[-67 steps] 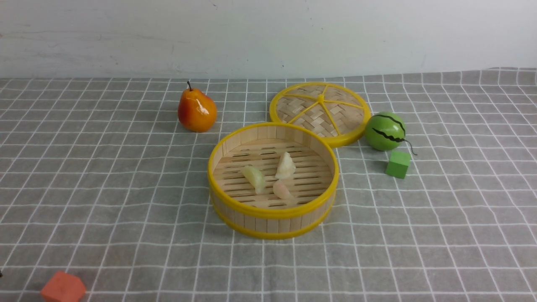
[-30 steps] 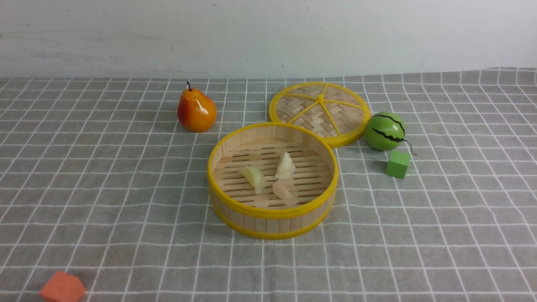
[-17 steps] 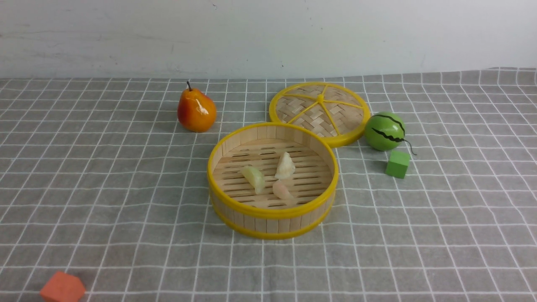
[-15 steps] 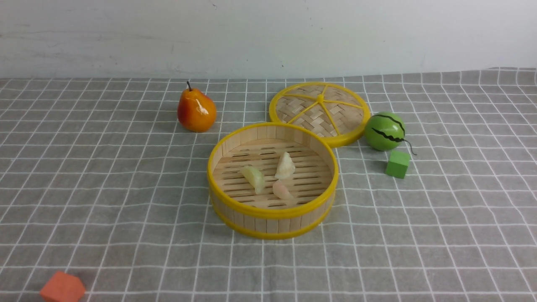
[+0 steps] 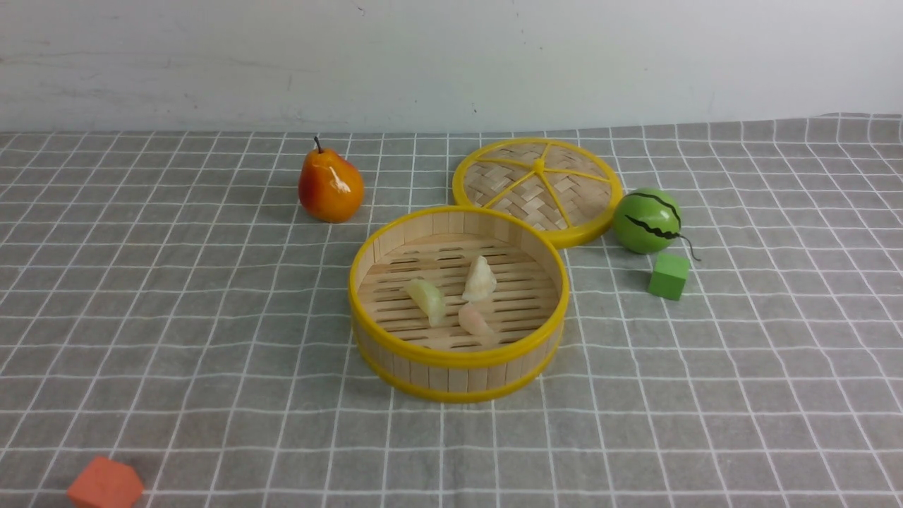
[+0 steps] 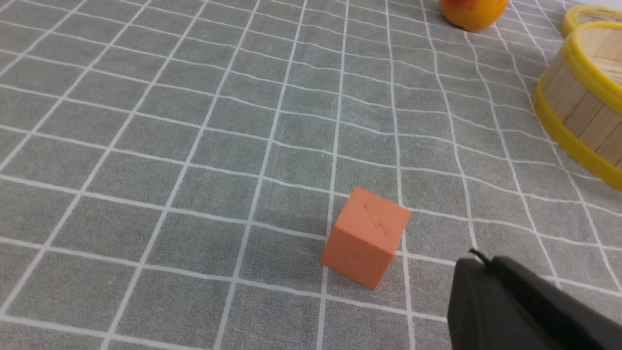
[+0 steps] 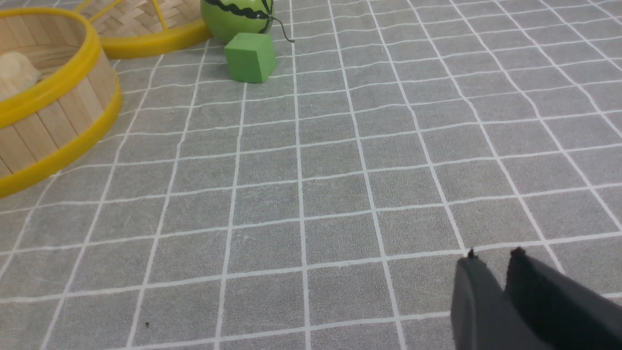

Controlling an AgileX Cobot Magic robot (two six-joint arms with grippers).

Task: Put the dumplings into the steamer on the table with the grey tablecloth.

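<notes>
All three dumplings (image 5: 458,296) lie inside steamer (image 5: 458,303); task looks done. Right gripper (image 7: 493,262) nearly closed, empty; left gripper (image 6: 486,272) probably closed, partly out of view. Hold arms clear.

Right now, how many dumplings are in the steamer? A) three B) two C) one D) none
A: the front view shows three dumplings lying on the slatted floor inside the steamer, and none on the tablecloth.
</notes>
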